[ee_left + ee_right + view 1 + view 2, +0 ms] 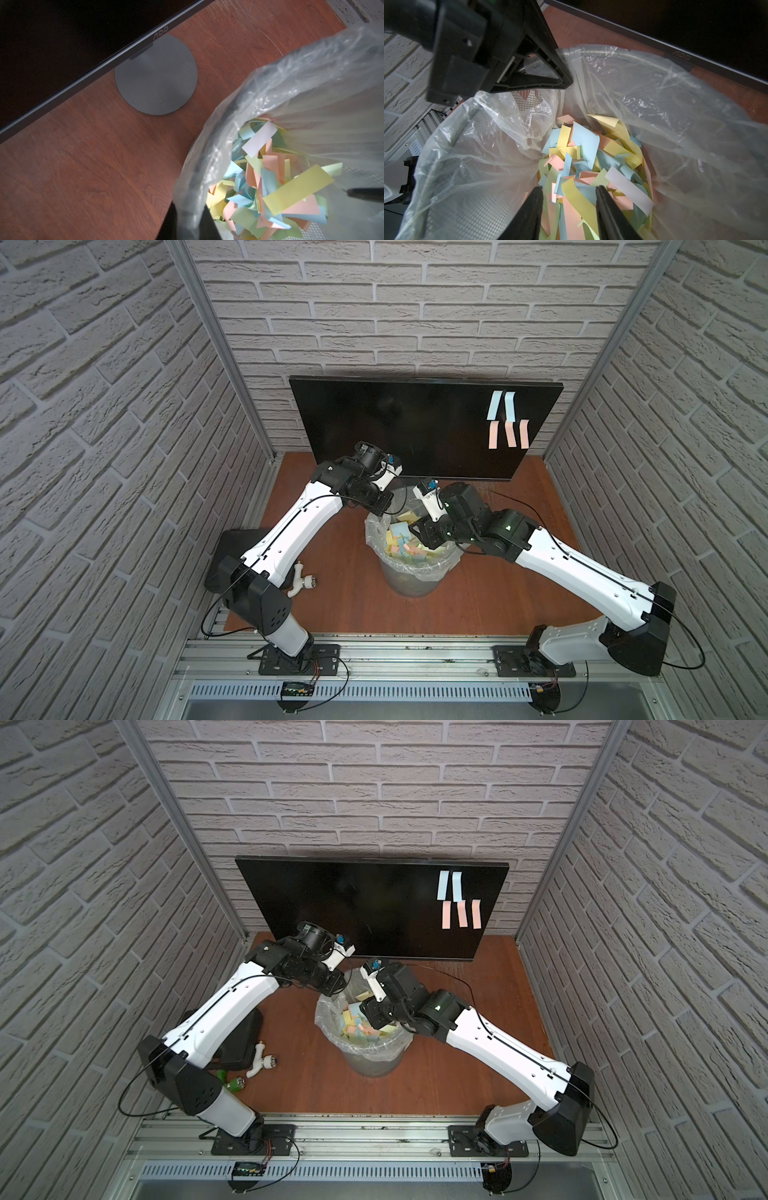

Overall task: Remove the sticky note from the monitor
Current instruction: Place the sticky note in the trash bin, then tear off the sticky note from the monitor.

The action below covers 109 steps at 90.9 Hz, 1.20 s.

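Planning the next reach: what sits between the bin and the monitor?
Only the round grey stand base of the monitor, on bare table; the left wrist view shows it.

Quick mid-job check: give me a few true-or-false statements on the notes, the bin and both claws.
1. Five sticky notes are stuck on the monitor. True.
2. The right claw holds a note. False: its jaws stand apart above the bin, with nothing between them.
3. The bin is empty. False: its plastic liner holds many discarded notes.
4. The left claw is shut on the bin's lined rim. True.
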Each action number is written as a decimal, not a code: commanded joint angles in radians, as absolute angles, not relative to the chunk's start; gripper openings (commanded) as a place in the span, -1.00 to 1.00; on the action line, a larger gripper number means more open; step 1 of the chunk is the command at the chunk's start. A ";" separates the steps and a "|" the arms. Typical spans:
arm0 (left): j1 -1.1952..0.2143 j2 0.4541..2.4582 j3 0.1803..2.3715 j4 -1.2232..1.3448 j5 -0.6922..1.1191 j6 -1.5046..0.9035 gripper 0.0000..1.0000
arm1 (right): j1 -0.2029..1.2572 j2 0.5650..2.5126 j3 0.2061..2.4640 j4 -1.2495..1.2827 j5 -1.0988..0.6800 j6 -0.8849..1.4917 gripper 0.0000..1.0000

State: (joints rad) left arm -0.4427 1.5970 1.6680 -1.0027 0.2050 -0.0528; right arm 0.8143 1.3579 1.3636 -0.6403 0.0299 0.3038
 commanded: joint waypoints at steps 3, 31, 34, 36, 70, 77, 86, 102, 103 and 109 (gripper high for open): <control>-0.443 1.594 1.680 -1.002 0.219 -0.029 -0.66 | 0.818 1.297 1.415 -0.601 0.039 0.321 -0.05; -0.443 1.595 1.682 -1.003 0.224 -0.029 -0.65 | 0.709 1.195 1.429 -0.576 -0.043 0.401 -0.04; -0.443 1.595 1.682 -1.003 0.224 -0.029 -0.65 | 0.676 1.178 1.426 -0.571 -0.064 0.424 -0.05; -0.443 1.594 1.680 -1.002 0.224 -0.028 -0.66 | 0.650 1.166 1.422 -0.565 -0.078 0.445 -0.06; -0.443 1.594 1.685 -1.003 0.219 -0.026 -0.66 | 0.204 1.017 1.303 -0.346 -0.431 0.816 -0.07; -0.443 1.594 1.682 -1.003 0.219 -0.026 -0.66 | 0.137 1.007 1.266 -0.246 -0.485 0.935 -0.07; -0.443 1.595 1.684 -1.003 0.221 -0.025 -0.66 | 0.087 1.023 1.245 -0.129 -0.528 1.048 -0.07; -0.443 1.594 1.686 -1.003 0.220 -0.023 -0.66 | 0.069 1.075 1.317 -0.114 -0.520 1.043 -0.06; -0.443 1.593 1.685 -1.003 0.220 -0.023 -0.66 | 0.067 1.075 1.319 -0.113 -0.516 1.042 -0.06; -0.443 1.592 1.686 -1.004 0.220 -0.022 -0.66 | 0.053 1.077 1.334 -0.111 -0.484 1.040 -0.06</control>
State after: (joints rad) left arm -0.4427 1.5970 1.6680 -1.0027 0.2050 -0.0460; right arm 0.0723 1.0851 1.2850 -0.2073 -0.4923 1.0084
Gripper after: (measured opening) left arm 0.173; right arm 0.469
